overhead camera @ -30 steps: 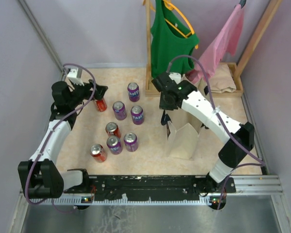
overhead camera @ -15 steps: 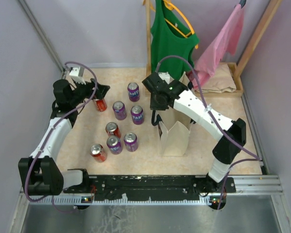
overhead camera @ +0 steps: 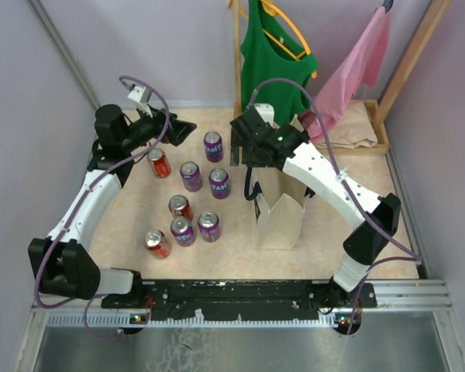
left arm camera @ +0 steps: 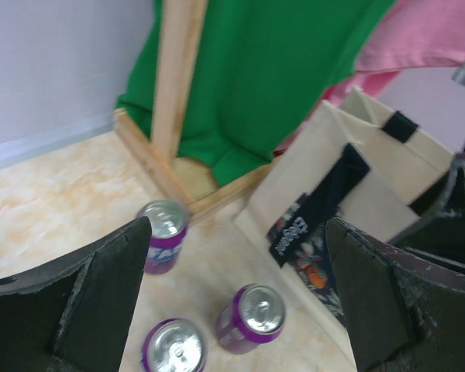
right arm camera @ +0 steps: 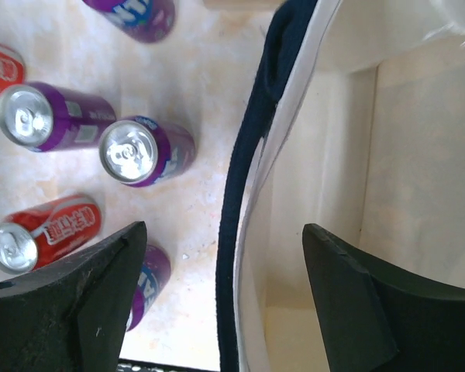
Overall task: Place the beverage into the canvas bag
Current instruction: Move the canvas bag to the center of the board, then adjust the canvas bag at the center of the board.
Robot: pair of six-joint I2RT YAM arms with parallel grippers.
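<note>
**A:** Marbled beige tabletop, lilac walls. Where's the right claw?

**B:** Over the upright canvas bag, fingers spread wide, gripping nothing. The bag's navy handle and near wall run between the fingers, touching neither. The bag's inside lies below the right finger.

**A:** And the drinks?

**B:** Standing on the table to that claw's left: five purple cans and three red cans.

**A:** Left claw?

**B:** Raised, jaws fully apart, nothing held. One of the purple cans stands ahead, beyond its left fingertip and well below the claw, and the bag is ahead by its right finger.
</note>
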